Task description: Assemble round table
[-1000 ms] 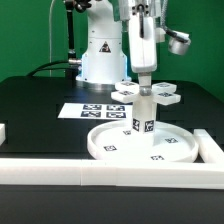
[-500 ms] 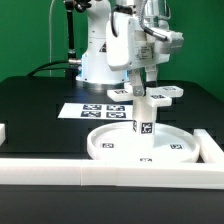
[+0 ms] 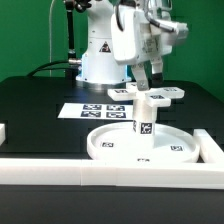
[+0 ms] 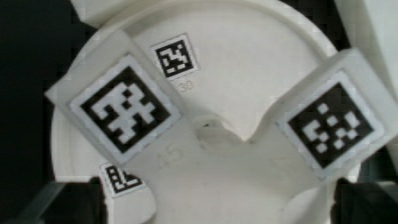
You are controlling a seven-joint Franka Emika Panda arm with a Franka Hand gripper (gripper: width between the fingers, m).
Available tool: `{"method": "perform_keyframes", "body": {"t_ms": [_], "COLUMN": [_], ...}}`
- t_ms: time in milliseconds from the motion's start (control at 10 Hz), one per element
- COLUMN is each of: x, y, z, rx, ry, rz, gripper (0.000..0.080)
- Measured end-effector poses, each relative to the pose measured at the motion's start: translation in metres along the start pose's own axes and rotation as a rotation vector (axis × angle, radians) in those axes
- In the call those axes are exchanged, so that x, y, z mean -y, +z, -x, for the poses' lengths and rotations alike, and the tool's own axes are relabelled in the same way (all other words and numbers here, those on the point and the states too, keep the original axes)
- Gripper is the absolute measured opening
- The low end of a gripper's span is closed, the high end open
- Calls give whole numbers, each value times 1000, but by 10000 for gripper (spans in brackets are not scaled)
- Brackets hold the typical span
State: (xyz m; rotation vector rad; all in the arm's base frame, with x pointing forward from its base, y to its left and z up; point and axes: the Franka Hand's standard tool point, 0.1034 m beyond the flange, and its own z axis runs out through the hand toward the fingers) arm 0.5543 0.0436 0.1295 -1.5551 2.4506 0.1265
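The large round rimmed disc [image 3: 112, 143] lies flat near the table's front. The short thick cylinder [image 3: 144, 118] stands upright on its middle, tags on its sides. My gripper [image 3: 145, 86] hangs tilted just above the cylinder's top, open, holding nothing. In the wrist view the cross-shaped piece [image 4: 214, 125] fills the picture with the disc [image 4: 231, 25] behind it. The dark fingertips [image 4: 63, 198] sit wide apart on either side, so the gripper [image 4: 214, 200] is open. The cross-shaped piece [image 3: 168, 94] sits on top of the cylinder, just under the gripper.
The marker board [image 3: 92, 110] lies on the black table toward the exterior view's left of the cross piece. A long white border rail [image 3: 100, 172] runs along the front, with short rails at the left [image 3: 3, 131] and right [image 3: 209, 148]. The robot base [image 3: 100, 55] stands behind.
The gripper was shut on the upright cylinder's top; it has let go, risen a little and tilted. The cylinder stays standing on the disc.
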Motion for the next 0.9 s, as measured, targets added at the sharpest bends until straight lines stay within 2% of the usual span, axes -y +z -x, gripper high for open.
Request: {"method": "perform_keyframes", "body": {"t_ms": [100,300,900], "x": [1,-1,-2], "y": [-8,-2,0], "z": [3,1,2], "rx": [11,3,2], "ry": [-11,-14,-34], "rz": [-8,-1,2], "gripper": [648,649,649]}}
